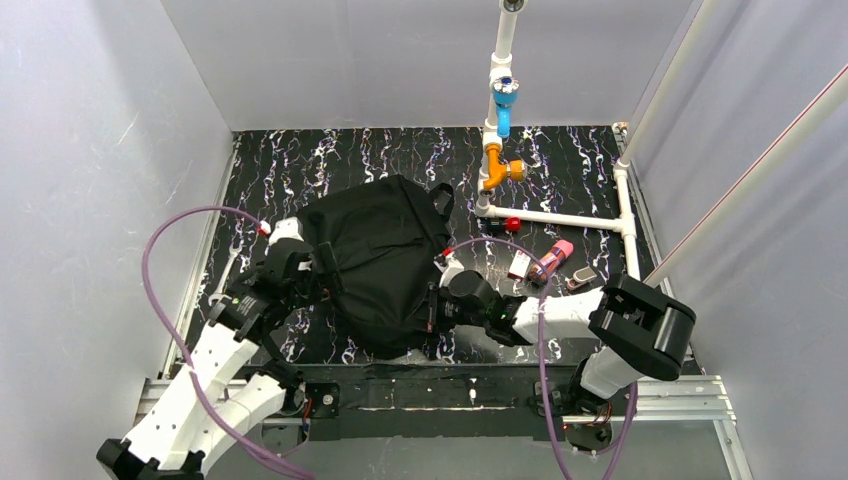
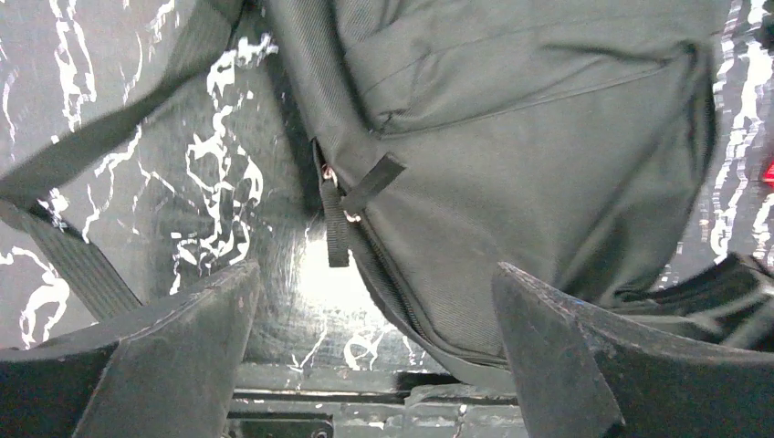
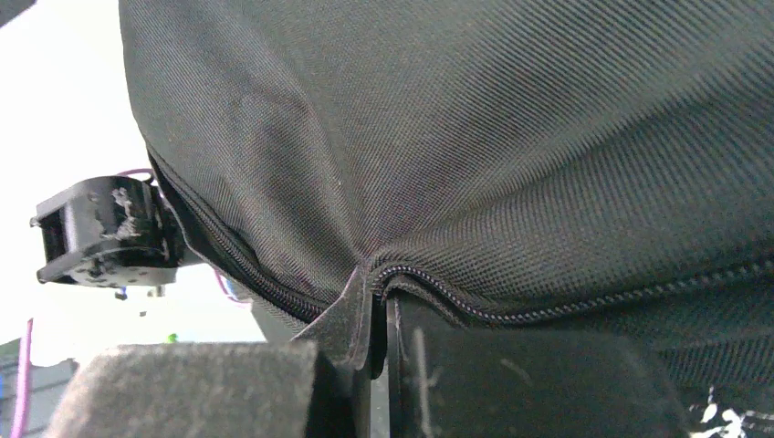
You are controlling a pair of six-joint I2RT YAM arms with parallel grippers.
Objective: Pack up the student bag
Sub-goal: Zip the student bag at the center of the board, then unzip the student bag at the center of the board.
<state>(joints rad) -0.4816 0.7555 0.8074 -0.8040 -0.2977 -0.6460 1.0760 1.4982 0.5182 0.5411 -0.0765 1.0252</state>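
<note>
Lying mid-table (image 1: 300,170), the backpack (image 1: 375,260) is flanked by both arms. Fabric at its zipper seam is pinched in the clenched right gripper (image 3: 379,356); the left gripper (image 2: 379,283) is spread wide beside the zipper pulls (image 2: 336,228).

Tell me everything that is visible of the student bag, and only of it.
The student bag is a large, soft backpack of black woven fabric, lying on the marbled table. Its zipper looks partly open, with two strap pulls; a shoulder strap trails beside it. The right gripper pinches a fabric fold at the zipper; the open left gripper faces its other edge.
</note>
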